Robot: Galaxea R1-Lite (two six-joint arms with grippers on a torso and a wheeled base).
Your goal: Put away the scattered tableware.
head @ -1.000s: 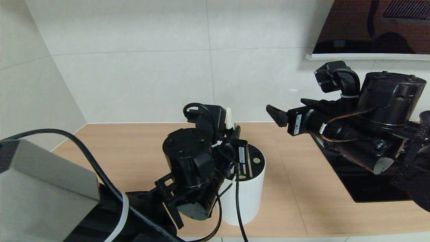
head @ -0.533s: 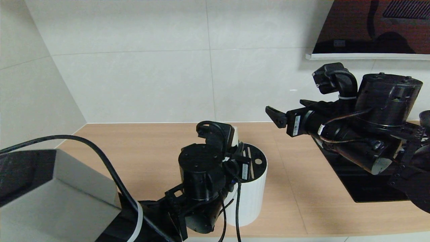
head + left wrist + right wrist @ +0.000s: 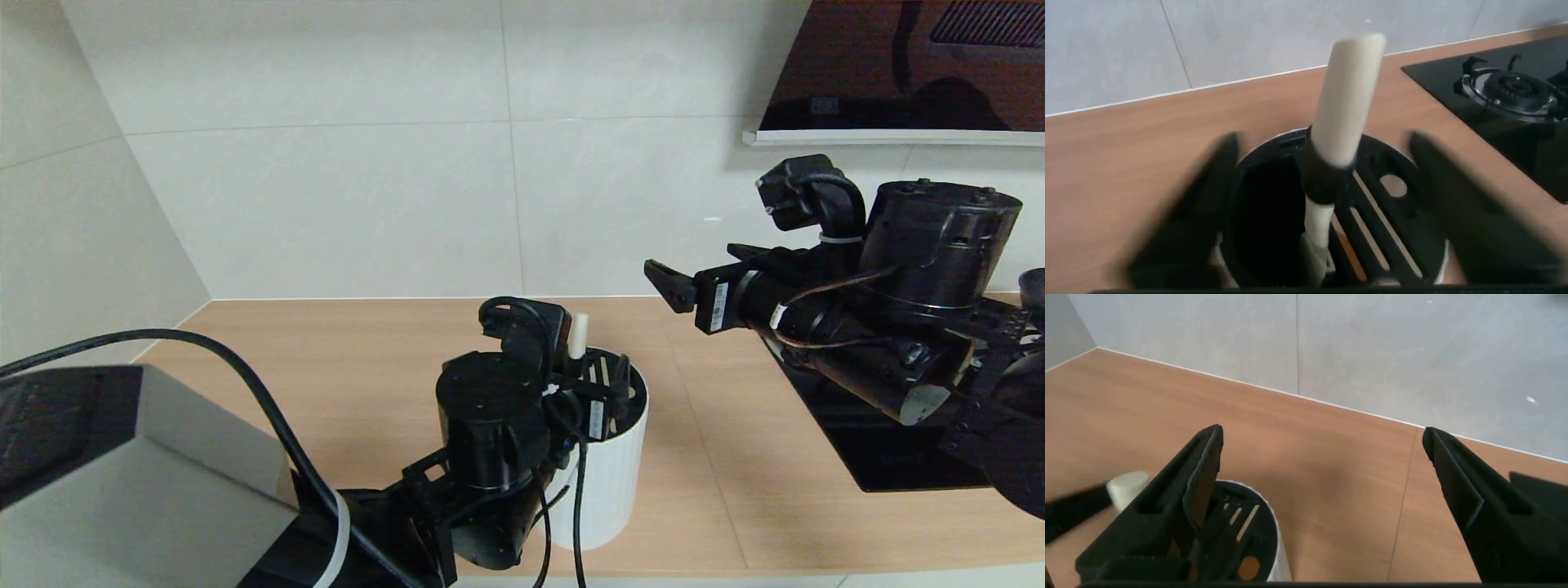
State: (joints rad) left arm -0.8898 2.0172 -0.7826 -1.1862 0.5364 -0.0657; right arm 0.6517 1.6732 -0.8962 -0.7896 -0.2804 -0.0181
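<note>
Cream-handled utensil [image 3: 1343, 106]: upright in white holder [image 3: 600, 482] on tabletop [image 3: 326, 367].
Left gripper [image 3: 1323, 159]: fingers spread either side of handle.
Right gripper [image 3: 1321, 441]: raised, fingers spread.

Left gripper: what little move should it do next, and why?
Probably lift the left gripper straight up. Its jaws stand wide apart and do not touch the utensil, which stands in the holder on its own. So the drop looks done, and going straight up should keep the gripper from knocking the utensil over.
</note>
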